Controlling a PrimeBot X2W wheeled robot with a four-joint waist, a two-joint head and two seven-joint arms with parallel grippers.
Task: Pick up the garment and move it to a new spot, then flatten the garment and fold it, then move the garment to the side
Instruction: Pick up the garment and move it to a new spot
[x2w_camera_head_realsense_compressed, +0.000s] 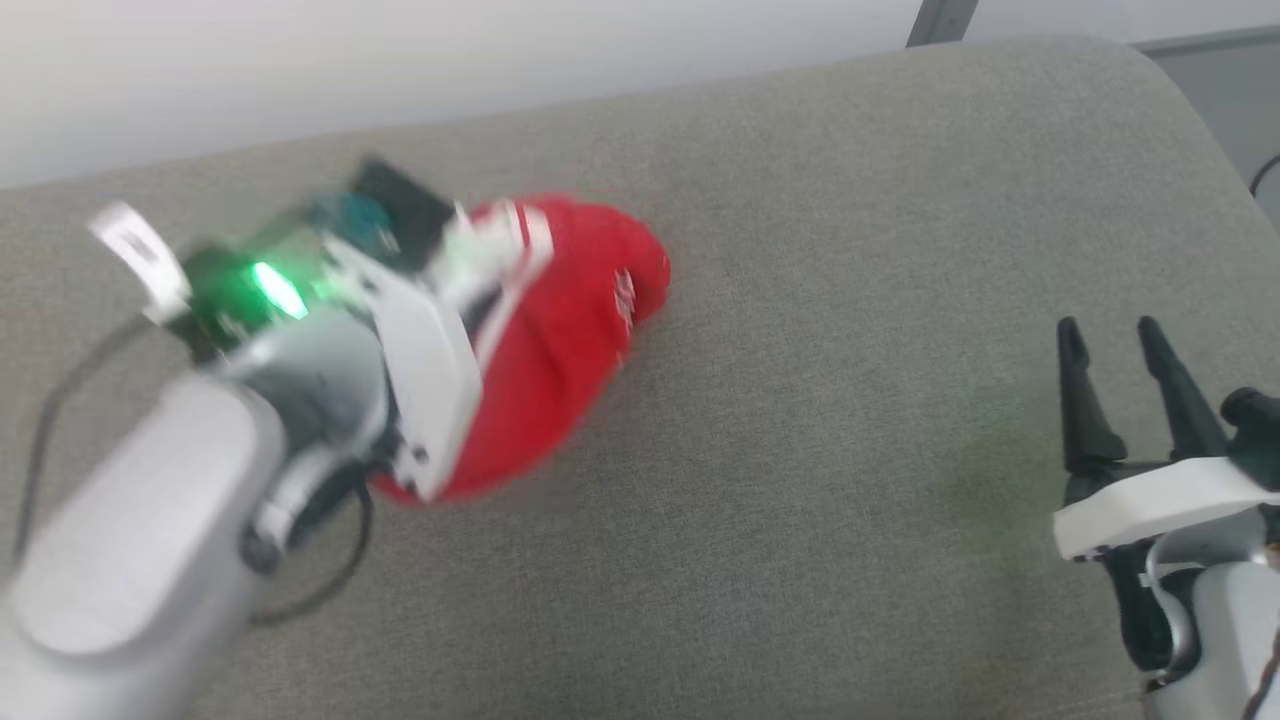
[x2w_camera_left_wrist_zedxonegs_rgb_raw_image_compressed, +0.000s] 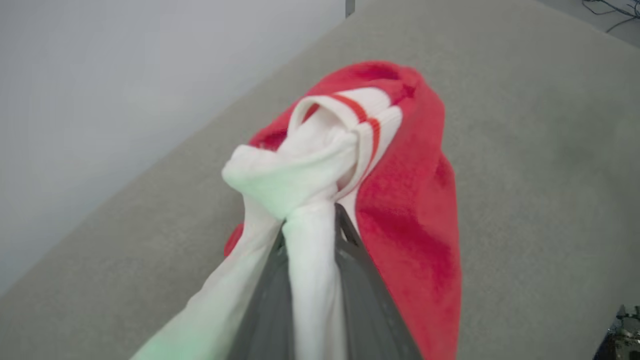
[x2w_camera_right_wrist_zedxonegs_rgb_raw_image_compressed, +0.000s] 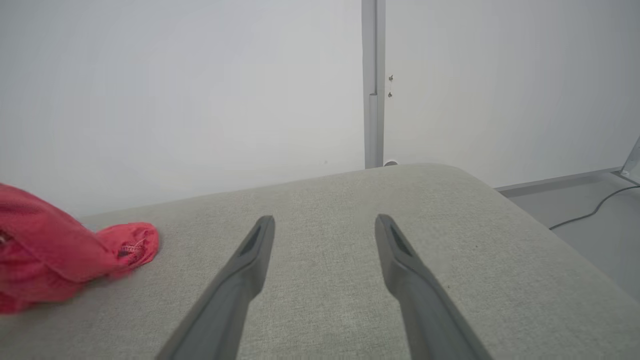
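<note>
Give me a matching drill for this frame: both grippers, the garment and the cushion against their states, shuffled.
Things:
1. left gripper
2. right gripper
3. garment
4. grey cushion

States:
A. open, holding nothing
B. bunched up, red and white
C. flat woven surface beneath the rest
D. shut on the white cloth

Pairs: 1-D, 2-A, 3-B, 4-C

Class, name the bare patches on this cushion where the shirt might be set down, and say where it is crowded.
Bare: the middle of the cushion, between the shirt and the open right gripper, and its far right corner. Crowded: the left side, where the left gripper holds the shirt by its white sleeve.
</note>
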